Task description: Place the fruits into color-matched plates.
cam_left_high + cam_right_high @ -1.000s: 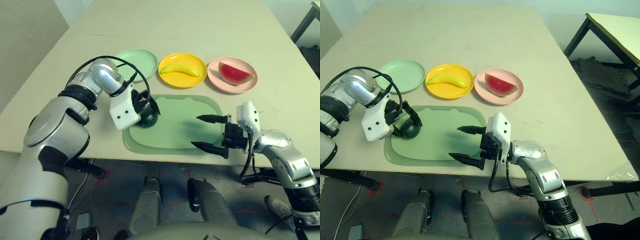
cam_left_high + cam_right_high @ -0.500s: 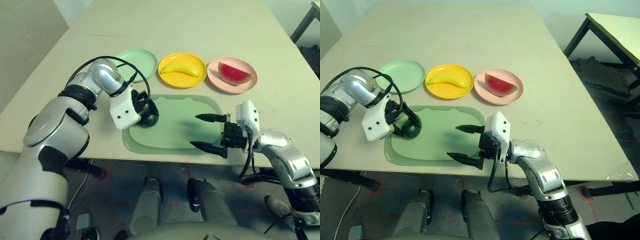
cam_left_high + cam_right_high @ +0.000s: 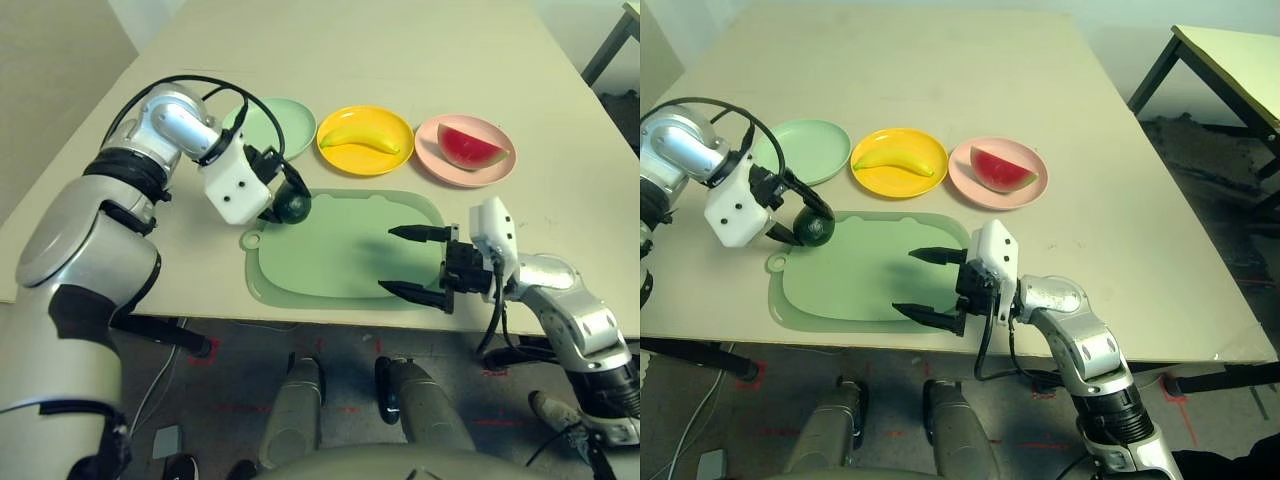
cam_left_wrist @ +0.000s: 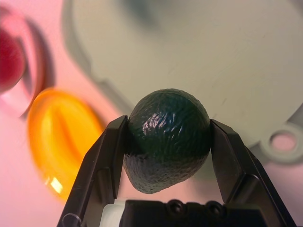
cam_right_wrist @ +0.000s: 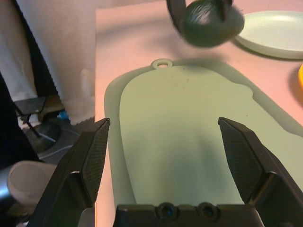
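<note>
Nearest me, over the worktop's near edge, my right claw (image 3: 930, 287) stands spread and empty, reaching over the right side of the green mat (image 3: 340, 260). My left claw (image 4: 169, 137) grips the dark green avocado (image 4: 165, 135) on both sides, lifted above the mat's far left corner. That fruit is the one left to place; I judge it belongs on the mint green plate (image 3: 810, 150), which lies beyond the mat, nearer the worktop's left edge.

Farther back, two matches are done: the banana (image 3: 360, 138) lies on the yellow plate (image 3: 365, 163), and to its right the watermelon wedge (image 3: 468, 148) rests on the pink plate (image 3: 467, 178). So I put the task at two fruits out of three, the last in hand.

My left arm and its cable cover part of the mint plate in the left eye view. In the left wrist view the pink plate is cut off at the border, the banana blurs into its plate, and the avocado hides the mat behind it.
</note>
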